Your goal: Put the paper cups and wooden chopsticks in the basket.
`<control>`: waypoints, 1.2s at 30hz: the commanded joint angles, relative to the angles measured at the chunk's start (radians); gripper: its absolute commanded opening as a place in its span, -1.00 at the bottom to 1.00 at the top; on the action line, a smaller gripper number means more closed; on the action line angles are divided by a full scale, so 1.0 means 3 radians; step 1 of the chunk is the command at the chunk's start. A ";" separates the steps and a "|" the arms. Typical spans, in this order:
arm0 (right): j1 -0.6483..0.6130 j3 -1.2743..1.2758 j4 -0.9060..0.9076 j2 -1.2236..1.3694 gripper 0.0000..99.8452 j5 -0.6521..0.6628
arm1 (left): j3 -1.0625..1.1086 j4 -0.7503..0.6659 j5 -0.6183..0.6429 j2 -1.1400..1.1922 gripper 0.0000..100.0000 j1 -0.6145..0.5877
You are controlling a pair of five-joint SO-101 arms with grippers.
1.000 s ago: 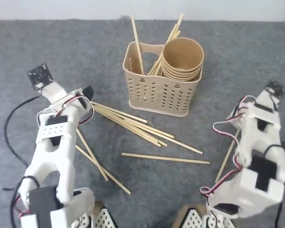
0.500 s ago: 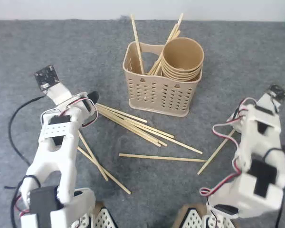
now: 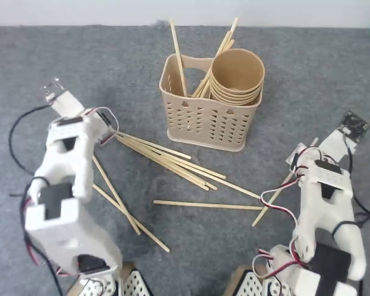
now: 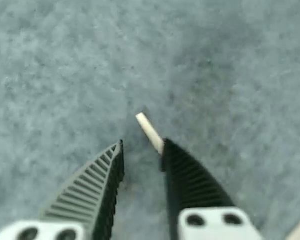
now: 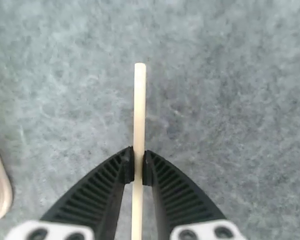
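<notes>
Here, the right pincer (image 5: 138,162) is clamping a wooden chopstick (image 5: 139,100) over the grey tabletop (image 3: 111,68). The left pincer (image 4: 142,150) is hanging open, one finger (image 4: 187,175) touching a second chopstick (image 4: 149,129). The basket (image 3: 203,120) is holding stacked paper cups (image 3: 237,71) and tilted chopsticks (image 3: 179,55), while loose chopsticks (image 3: 172,159) are lying just beside it.
</notes>
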 commanded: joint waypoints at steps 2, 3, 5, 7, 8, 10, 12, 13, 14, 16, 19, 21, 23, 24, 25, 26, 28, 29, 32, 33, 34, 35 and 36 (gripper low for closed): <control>-0.0038 -0.0010 -0.0069 -0.0207 -0.98 -0.0020 | -0.1005 0.0706 0.0036 0.0517 -0.86 -0.0015; -0.0043 -0.0005 -0.0069 -0.0207 -0.98 -0.0015 | -0.1153 0.0803 0.0041 0.0619 -0.86 -0.0005; -0.0079 -0.0005 -0.0074 -0.0207 -0.98 -0.0015 | -0.1465 0.0997 0.0041 0.0818 -0.86 0.0026; -0.0090 -0.0005 -0.0079 -0.0207 -0.98 -0.0015 | -0.1757 0.1187 0.0041 0.1008 -0.86 0.0061; -0.0090 -0.0005 -0.0084 -0.0207 -0.98 -0.0015 | -0.1874 0.1279 0.0041 0.1089 -0.86 0.0066; -0.0090 -0.0005 -0.0084 -0.0207 -0.98 -0.0015 | -0.2048 0.1422 0.0041 0.1207 -0.87 0.0072; -0.0095 -0.0005 -0.0084 -0.0207 -0.98 -0.0010 | -0.2146 0.1504 0.0036 0.1263 -0.87 0.0056; -0.0100 -0.0005 -0.0090 -0.0207 -0.98 -0.0010 | -0.2156 0.1514 0.0020 0.1263 -0.86 0.0056; -0.0105 -0.0005 -0.0090 -0.0207 -0.98 -0.0010 | -0.2151 0.1499 0.0020 0.1258 -0.86 0.0066; -0.0105 -0.0005 -0.0146 -0.0192 -0.98 -0.0010 | -0.2156 0.1488 0.0020 0.1258 -0.86 0.0077; -0.0105 -0.0036 -0.0212 -0.0054 -0.98 -0.0010 | -0.2166 0.1483 0.0015 0.1258 -0.86 0.0077; -0.0105 -0.0133 -0.0171 0.0049 -0.98 0.0036 | -0.2166 0.1483 0.0015 0.1258 -0.86 0.0077; -0.0105 -0.0189 -0.0166 0.0130 -0.98 0.0056 | -0.2166 0.1483 0.0015 0.1258 -0.86 0.0077; -0.0105 -0.0199 -0.0166 0.0146 -0.98 0.0056 | -0.2171 0.1483 0.0015 0.1258 -0.86 0.0077; -0.0110 -0.0205 -0.0166 0.0161 -0.98 0.0056 | -0.2171 0.1483 0.0015 0.1253 -0.84 0.0077; -0.0110 -0.0205 -0.0166 0.0171 -0.98 0.0056 | -0.2186 0.1483 0.0020 0.1222 -0.81 0.0077; -0.0110 -0.0205 -0.0166 0.0171 -0.98 0.0056 | -0.2181 0.1488 0.0036 0.1110 -0.71 0.0077; -0.0110 -0.0205 -0.0166 0.0171 -0.98 0.0056 | -0.2176 0.1504 0.0041 0.1043 -0.65 0.0077; -0.0110 -0.0205 -0.0166 0.0171 -0.98 0.0056 | -0.1992 0.1463 0.0113 0.0885 -0.55 0.0066; -0.0110 -0.0205 -0.0166 0.0171 -0.98 0.0056 | -0.1900 0.1406 0.0153 0.0834 -0.54 0.0066; -0.0110 -0.0205 -0.0166 0.0171 -0.98 0.0056 | -0.1798 0.1340 0.0179 0.0777 -0.54 0.0066; -0.0110 -0.0205 -0.0166 0.0171 -0.98 0.0056 | -0.1721 0.1279 0.0184 0.0736 -0.54 0.0066; -0.0110 -0.0205 -0.0166 0.0171 -0.98 0.0056 | -0.1680 0.1238 0.0189 0.0706 -0.54 0.0066</control>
